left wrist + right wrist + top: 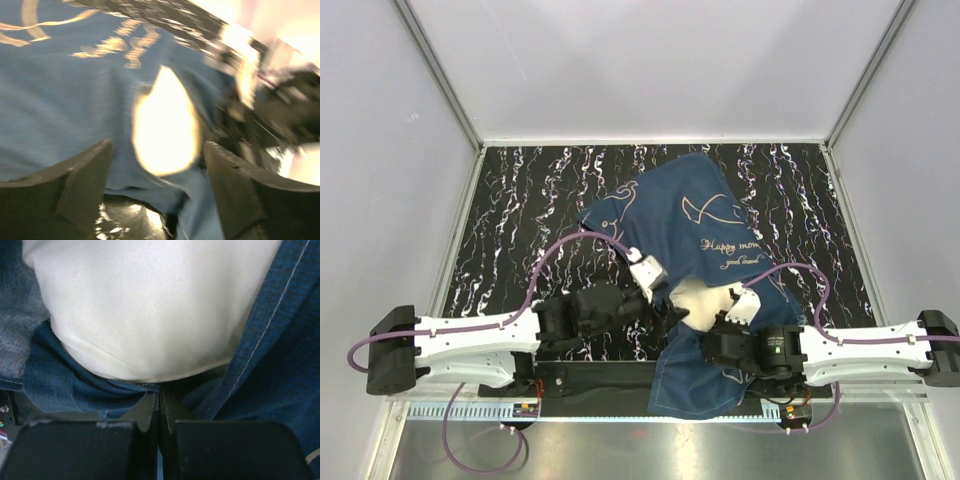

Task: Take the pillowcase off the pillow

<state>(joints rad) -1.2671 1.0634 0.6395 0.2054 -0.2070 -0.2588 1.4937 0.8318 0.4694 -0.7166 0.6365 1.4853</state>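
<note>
The navy pillowcase point(685, 225) with gold drawings and lettering lies across the middle of the table and hangs over the near edge. The cream pillow point(705, 298) bulges out of its open end between the two arms. My right gripper point(161, 399) is shut on the pillowcase point(100, 385) hem just under the pillow point(150, 305). My left gripper point(156, 165) is open just short of the exposed pillow point(165, 130), with pillowcase fabric point(60, 100) in front of it. In the top view the left gripper point(672, 312) sits at the pillow's left side and the right gripper point(718, 330) just below it.
The tabletop point(520, 220) is black with white marbling, with white walls on three sides. A metal rail point(470, 410) runs along the near edge. Purple cables point(560, 250) loop above both arms.
</note>
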